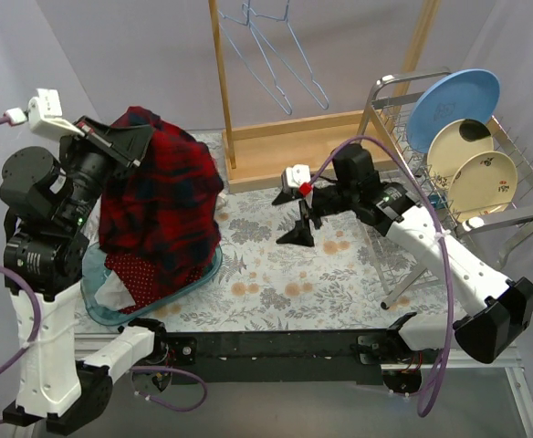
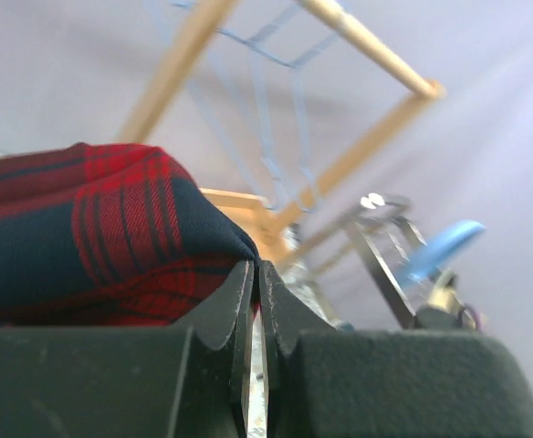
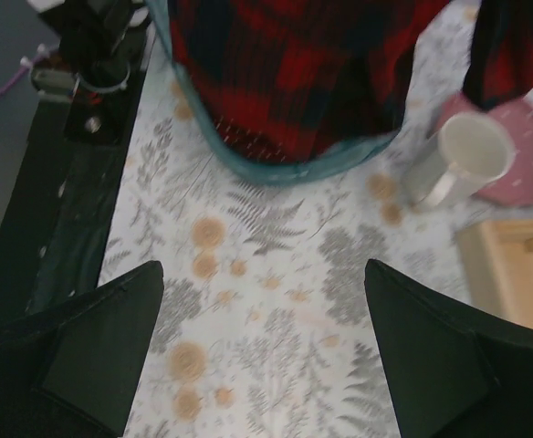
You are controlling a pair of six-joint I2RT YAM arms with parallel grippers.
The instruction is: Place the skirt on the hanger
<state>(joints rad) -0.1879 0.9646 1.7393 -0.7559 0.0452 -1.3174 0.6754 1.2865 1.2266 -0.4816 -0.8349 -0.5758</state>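
The skirt (image 1: pixel 161 196) is red and dark blue plaid. My left gripper (image 1: pixel 137 144) is shut on its top edge and holds it up over a teal basket (image 1: pixel 207 271); in the left wrist view the cloth (image 2: pixel 93 242) is pinched at the fingertips (image 2: pixel 256 269). The light blue wire hanger (image 1: pixel 276 55) hangs on the wooden rack (image 1: pixel 225 91) at the back; it also shows in the left wrist view (image 2: pixel 266 109). My right gripper (image 1: pixel 301 214) is open and empty above the floral cloth, right of the skirt (image 3: pixel 303 64).
A dish rack (image 1: pixel 522 182) with a blue plate (image 1: pixel 454 105) and cream plates stands at the right. A white mug (image 3: pixel 463 160) and a pink dish (image 3: pixel 522 164) sit behind the skirt. Other red dotted clothing (image 1: pixel 143 274) lies in the basket.
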